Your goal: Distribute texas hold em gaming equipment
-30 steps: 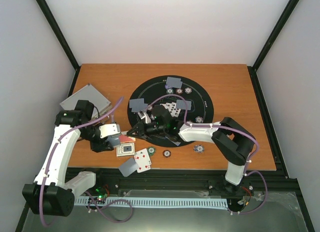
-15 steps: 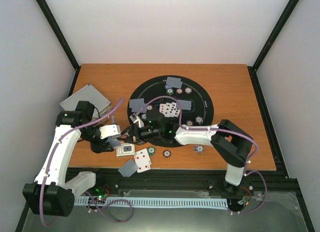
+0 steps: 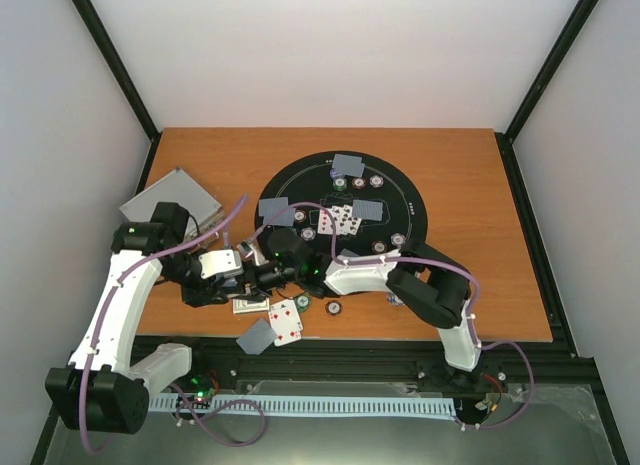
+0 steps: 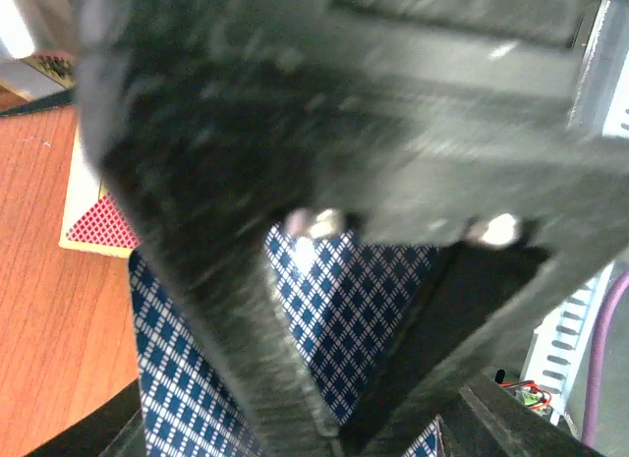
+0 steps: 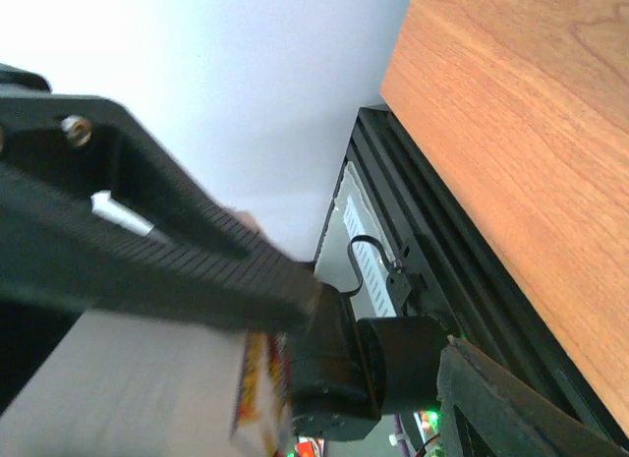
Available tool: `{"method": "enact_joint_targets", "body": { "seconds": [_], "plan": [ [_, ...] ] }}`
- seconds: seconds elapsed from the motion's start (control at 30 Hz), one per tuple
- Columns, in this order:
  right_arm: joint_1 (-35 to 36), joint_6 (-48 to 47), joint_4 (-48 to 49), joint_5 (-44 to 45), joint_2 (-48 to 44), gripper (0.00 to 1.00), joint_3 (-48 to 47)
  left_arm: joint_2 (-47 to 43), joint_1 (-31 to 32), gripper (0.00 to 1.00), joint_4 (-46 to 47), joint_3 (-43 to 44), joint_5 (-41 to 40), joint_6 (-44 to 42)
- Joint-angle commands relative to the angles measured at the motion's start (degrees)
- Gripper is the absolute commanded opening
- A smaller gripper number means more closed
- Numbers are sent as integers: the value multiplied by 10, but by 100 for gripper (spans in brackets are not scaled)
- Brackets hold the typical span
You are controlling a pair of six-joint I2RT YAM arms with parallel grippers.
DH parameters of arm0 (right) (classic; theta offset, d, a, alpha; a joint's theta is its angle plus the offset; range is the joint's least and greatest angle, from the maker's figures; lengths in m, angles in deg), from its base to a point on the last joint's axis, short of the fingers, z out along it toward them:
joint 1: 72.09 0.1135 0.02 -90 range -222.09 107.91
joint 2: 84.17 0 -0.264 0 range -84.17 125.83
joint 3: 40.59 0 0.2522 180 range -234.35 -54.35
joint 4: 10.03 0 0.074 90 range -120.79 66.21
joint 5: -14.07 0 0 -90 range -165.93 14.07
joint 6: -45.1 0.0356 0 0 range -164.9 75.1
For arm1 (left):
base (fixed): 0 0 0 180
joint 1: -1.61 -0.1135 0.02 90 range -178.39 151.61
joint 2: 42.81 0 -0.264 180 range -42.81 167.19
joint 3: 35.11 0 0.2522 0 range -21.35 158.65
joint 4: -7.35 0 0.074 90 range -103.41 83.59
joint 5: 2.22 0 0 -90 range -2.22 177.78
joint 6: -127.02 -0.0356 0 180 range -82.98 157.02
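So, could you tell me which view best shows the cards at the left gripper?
The left wrist view: the blue diamond-backed cards fill its middle, pattern clear. The top view gives only a tiny patch; the right wrist view shows nothing recognisable of them.

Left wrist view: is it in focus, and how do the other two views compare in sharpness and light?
Left wrist view: a black finger near the lens is badly blurred, the blue diamond-backed card behind it readable. Right wrist view: the table grain is sharp, the near finger soft, the wall washed out. Top external view: evenly lit, sharp, no glare.
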Motion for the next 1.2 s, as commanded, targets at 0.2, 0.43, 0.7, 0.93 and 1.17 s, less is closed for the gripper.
{"method": "enact_joint_targets", "body": {
  "seconds": [0.2,0.43,0.7,0.93,1.17],
  "plan": [
    [-9,44,42,3,45,58,-9,-4,1,1,-9,24,11,-7],
    [-55,31,34,14,15,53,67,-5,1,1,-12,25,16,-8],
    [-67,6,7,21,-25,46,80,-7,1,1,-11,21,15,-9],
    [-67,-26,-38,32,-64,24,73,-6,1,1,-9,17,16,-8],
    [-68,-45,-69,41,-93,3,76,-7,1,1,-6,13,16,-7]
  ]
}}
